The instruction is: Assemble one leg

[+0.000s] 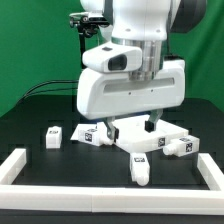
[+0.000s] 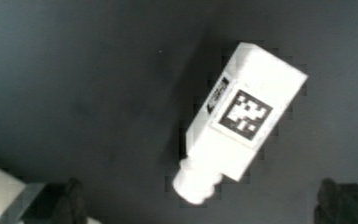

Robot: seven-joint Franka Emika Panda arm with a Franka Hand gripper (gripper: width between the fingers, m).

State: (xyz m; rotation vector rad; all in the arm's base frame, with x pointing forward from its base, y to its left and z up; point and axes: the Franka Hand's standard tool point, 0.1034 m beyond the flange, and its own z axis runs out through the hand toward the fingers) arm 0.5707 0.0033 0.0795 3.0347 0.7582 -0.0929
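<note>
In the wrist view one leg (image 2: 247, 105) lies flat on the black table, a white chunky peg with a black-and-white tag on top and its narrow rounded end towards the jaws. My gripper (image 2: 197, 205) is open and empty, with its dark fingers (image 2: 51, 203) wide apart on either side of that end, above it and not touching. In the exterior view the gripper (image 1: 133, 127) hangs over the front leg, partly hidden by the arm's white hand. Several legs lie around the white tabletop: two to the exterior view's left (image 1: 53, 135) (image 1: 95, 135), one in front (image 1: 140, 168), one to the right (image 1: 178, 147).
A low white wall (image 1: 20, 168) borders the black table along the front and both sides. A green backdrop stands behind. A black camera stand (image 1: 88, 25) rises at the back.
</note>
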